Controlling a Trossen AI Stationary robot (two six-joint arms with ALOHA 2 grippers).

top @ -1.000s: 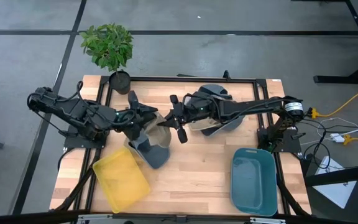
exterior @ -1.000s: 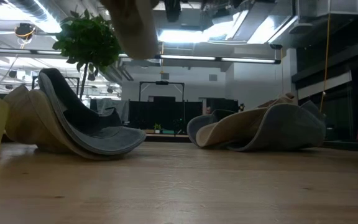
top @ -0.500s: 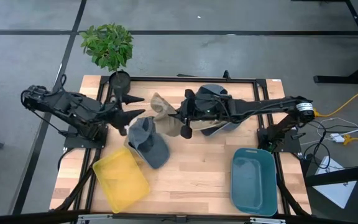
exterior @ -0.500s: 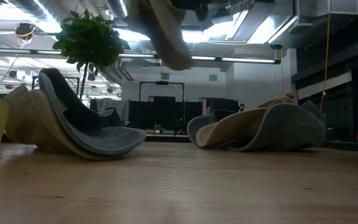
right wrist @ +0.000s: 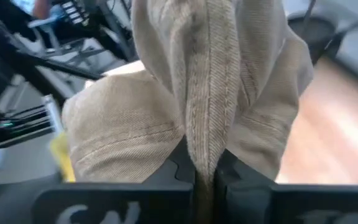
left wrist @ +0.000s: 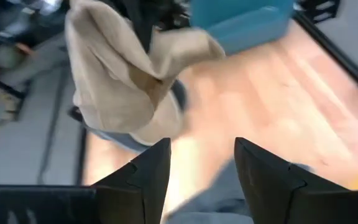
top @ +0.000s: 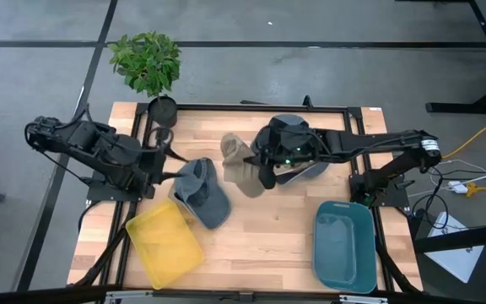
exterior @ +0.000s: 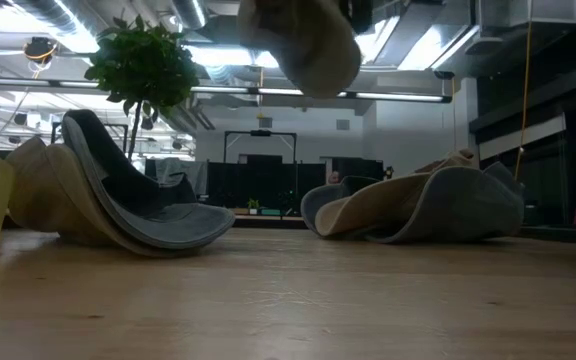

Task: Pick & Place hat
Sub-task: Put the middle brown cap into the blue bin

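Right gripper clamps tan hat in mid-air; placing into teal bin prob. remains. Left gripper released, empty, nr grey hat.

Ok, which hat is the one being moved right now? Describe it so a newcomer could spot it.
Start at the wooden table and find the right end effector near its middle. The tan hat hangs pinched in it, lifted off the wood. Unlike the hats by the yellow bin and the rear pile, it shows no grey.

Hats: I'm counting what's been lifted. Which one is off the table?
The tan hat, pinched in the right gripper and hanging mid-table; the blue-grey hats lie on the wood.
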